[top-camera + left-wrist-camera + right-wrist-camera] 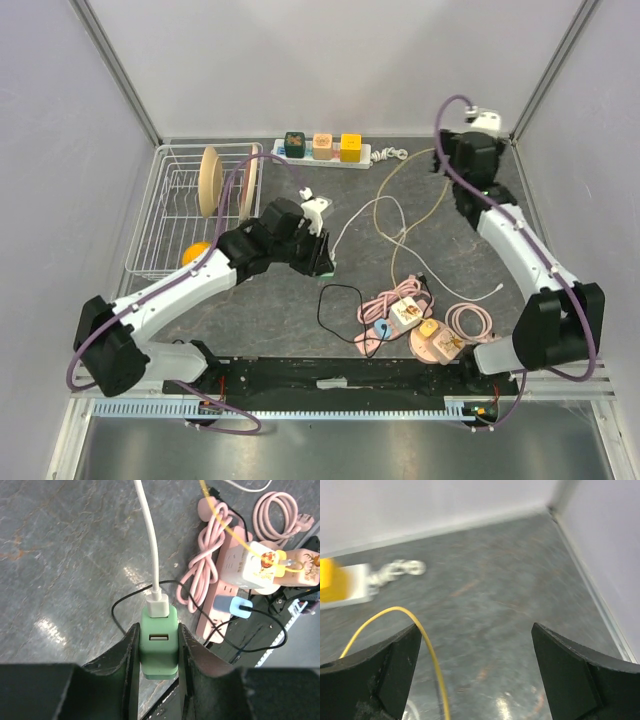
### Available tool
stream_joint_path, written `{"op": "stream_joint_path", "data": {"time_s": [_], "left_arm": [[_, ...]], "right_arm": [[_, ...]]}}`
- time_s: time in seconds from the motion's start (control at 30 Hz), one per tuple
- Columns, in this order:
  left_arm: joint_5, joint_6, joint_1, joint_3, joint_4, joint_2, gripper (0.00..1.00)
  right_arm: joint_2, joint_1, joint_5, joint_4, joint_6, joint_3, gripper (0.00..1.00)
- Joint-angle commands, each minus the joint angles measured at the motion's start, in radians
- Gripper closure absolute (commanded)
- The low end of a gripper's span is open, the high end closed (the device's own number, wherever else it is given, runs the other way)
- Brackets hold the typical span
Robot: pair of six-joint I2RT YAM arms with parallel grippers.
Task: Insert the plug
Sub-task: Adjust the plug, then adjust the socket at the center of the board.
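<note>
**Left tool [157, 632] pinches the green plug [159, 652] over the bench [280, 310]; right tool [477, 670] hangs spread wide.**

The left tool's two dark fingers press on the plug's left and right sides. The plug's face is turned to the wrist camera, with one free USB port showing and a white cable [150, 540] seated in the port above it. From above, the plug sits at mid-bench, just right of the wire rack [170, 215]. It is well apart from the white power strip [366, 155] along the far edge and from the pink power strip [225, 605] near the front right. The right tool is over the far right corner with a yellow cable running between its open fingers. The cable [427, 645] loops over its left finger, and a blurred yellow block [330, 580] is probably an adapter on the white strip.
</note>
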Motion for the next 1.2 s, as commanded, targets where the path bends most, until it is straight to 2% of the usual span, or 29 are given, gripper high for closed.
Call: {"op": "stream_joint_path", "data": {"time_s": [0.0,0.1,0.2,0.33,0.47,0.63,0.77,1.0,1.17], "left_arm": [[-0.132,0.032,0.001,-0.032,0.007,-0.134,0.98],[-0.317,-0.025,0.020,-0.064,0.042,-0.226,0.98],[-0.410,-0.049,0.060,-0.101,0.099,-0.280,0.98],[-0.384,-0.037,0.081,-0.085,0.085,-0.237,0.98],[-0.318,-0.080,0.081,-0.101,0.104,-0.165,0.98],[-0.287,-0.102,0.081,-0.130,0.147,-0.159,0.98],[-0.289,-0.100,0.081,-0.133,0.142,-0.150,0.98],[-0.312,-0.137,0.081,-0.146,0.121,-0.164,0.98],[-0.321,-0.175,0.081,-0.155,0.098,-0.199,0.98]], "right_arm": [[0.067,-0.218,0.012,-0.271,0.226,0.035,0.02],[0.054,-0.298,-0.167,-0.285,0.214,-0.032,0.02],[0.046,-0.298,-0.330,-0.285,0.179,-0.045,0.02],[0.067,-0.298,-0.601,-0.282,0.163,0.014,0.02],[0.113,-0.272,-0.721,-0.155,0.175,0.035,0.05],[0.265,-0.197,-0.734,0.002,0.171,0.121,0.18],[0.493,-0.131,-0.700,0.120,0.191,0.262,0.25],[0.810,-0.071,-0.561,0.228,0.230,0.561,0.32],[0.949,-0.053,-0.421,0.283,0.280,0.656,0.42]]}}
